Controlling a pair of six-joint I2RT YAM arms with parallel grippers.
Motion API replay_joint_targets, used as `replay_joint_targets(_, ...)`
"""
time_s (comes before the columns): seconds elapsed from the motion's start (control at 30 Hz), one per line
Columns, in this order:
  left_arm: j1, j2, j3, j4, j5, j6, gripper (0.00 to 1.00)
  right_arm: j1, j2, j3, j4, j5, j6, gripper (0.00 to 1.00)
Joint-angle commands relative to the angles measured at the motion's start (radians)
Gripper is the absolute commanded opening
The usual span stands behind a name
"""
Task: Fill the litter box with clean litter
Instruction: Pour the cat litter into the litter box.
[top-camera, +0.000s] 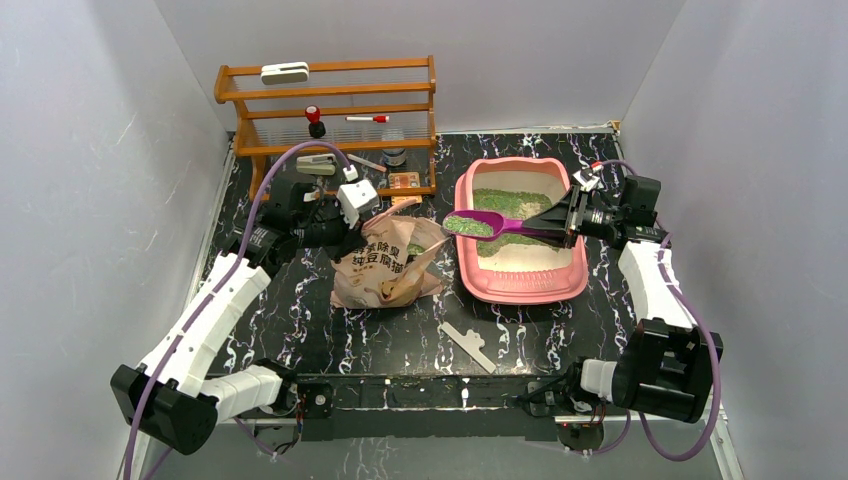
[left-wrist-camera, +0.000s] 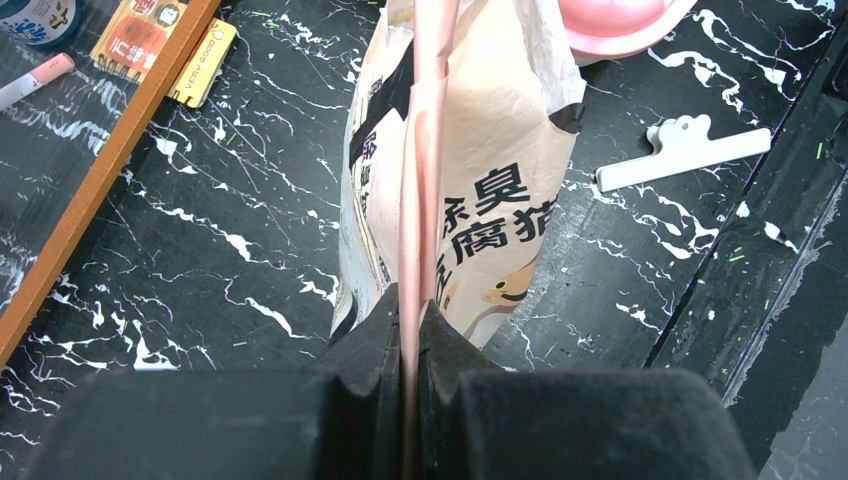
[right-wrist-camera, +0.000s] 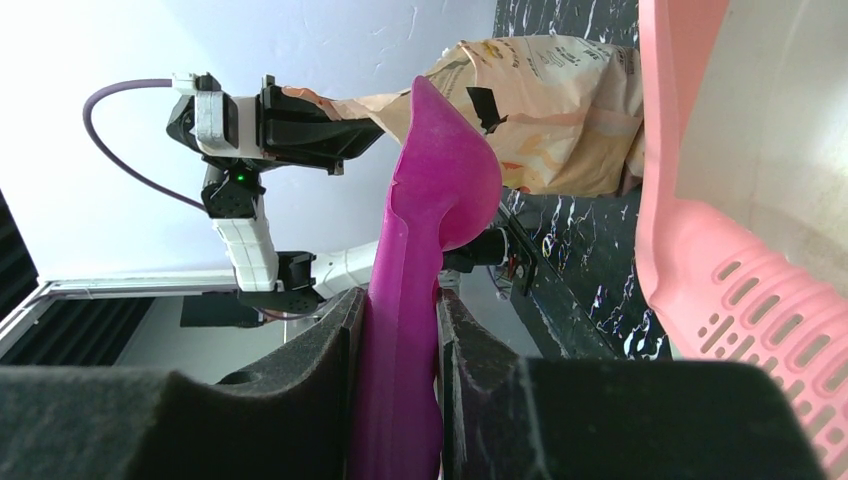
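Right tool (top-camera: 568, 216) clamps the purple scoop (top-camera: 505, 226), axis left-right, its clean litter (top-camera: 466, 225) above the litter box's (top-camera: 520, 293) left rim; left tool (left-wrist-camera: 410, 318) pinches the litter bag (left-wrist-camera: 500, 130).

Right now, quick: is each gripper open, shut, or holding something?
Left gripper: shut on the litter bag, pinching its top edge.
Right gripper: shut on the purple scoop, by its handle.

Purple scoop (right-wrist-camera: 440, 190) tight in right pincer (right-wrist-camera: 400, 310)
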Motion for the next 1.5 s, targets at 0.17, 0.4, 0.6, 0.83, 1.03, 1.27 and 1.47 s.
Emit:
replay_joint_targets(0.17, -0.004, -0.024, 0.021, 0.117, 0.097, -0.019, 0.0, -0.012, 0.0, 0.038, 0.077, 0.021, 0.033, 0.0)
replay_joint_targets(0.4, -0.004, -0.025, 0.013, 0.119, 0.101, -0.028, 0.0, -0.128, 0.013, -0.011, 0.29, 0.094, 0.175, 0.0)
replay_joint_targets(0.6, -0.003, -0.022, 0.013, 0.125, 0.108, -0.031, 0.0, -0.194, 0.028, -0.018, 0.317, 0.166, 0.198, 0.0)
replay_joint_targets(0.83, -0.003, -0.023, 0.011, 0.126, 0.111, -0.034, 0.0, -0.205, 0.063, -0.031, 0.328, 0.251, 0.183, 0.0)
replay_joint_targets(1.03, -0.003, -0.027, 0.01, 0.126, 0.108, -0.034, 0.0, -0.203, 0.099, 0.041, 0.168, 0.382, 0.033, 0.0)
replay_joint_targets(1.27, -0.003, -0.029, 0.013, 0.125, 0.1, -0.036, 0.0, -0.192, 0.129, 0.133, -0.029, 0.521, -0.157, 0.0)
replay_joint_targets(1.47, -0.004, -0.027, 0.01, 0.124, 0.108, -0.04, 0.0, -0.091, 0.144, 0.232, -0.132, 0.687, -0.255, 0.0)
